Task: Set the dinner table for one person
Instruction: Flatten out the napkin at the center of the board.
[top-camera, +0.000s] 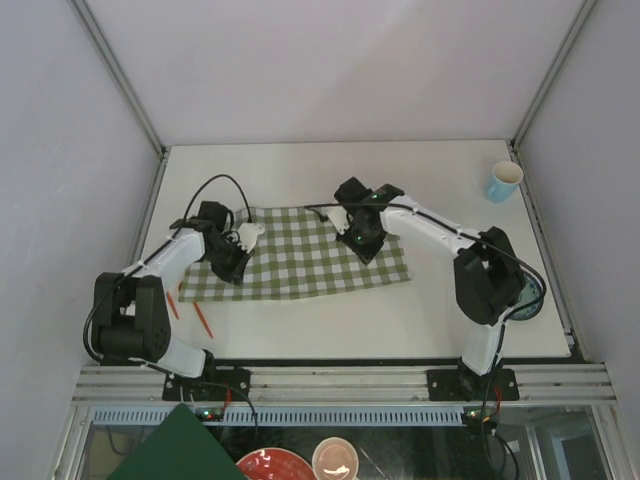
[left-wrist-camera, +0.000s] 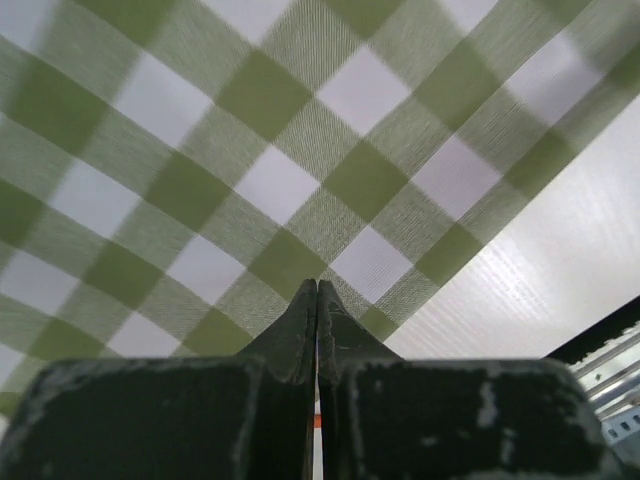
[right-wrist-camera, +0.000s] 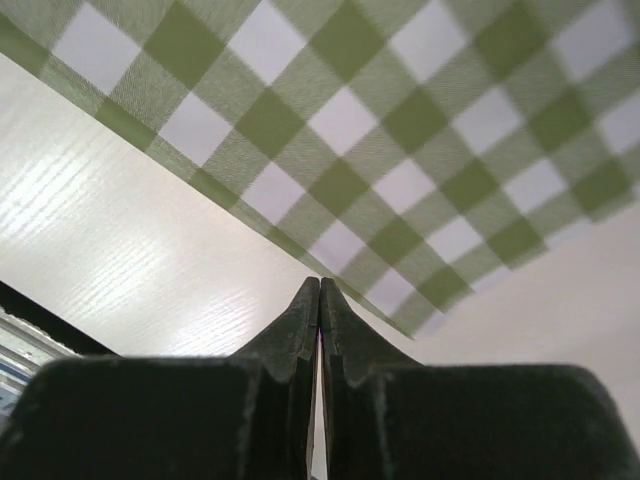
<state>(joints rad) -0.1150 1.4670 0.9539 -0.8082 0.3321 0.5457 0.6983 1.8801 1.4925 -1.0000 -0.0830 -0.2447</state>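
A light blue cup (top-camera: 504, 181) stands at the table's far right corner; what it holds cannot be seen. The table (top-camera: 400, 320), flat and off-white with a metal edge, lies ahead of the 2 arms, with a green-and-white checked cloth (top-camera: 300, 255) spread across its middle. The left gripper (left-wrist-camera: 317, 285) and right gripper (right-wrist-camera: 319, 282) each have their jaws pressed together at the cloth's edges.
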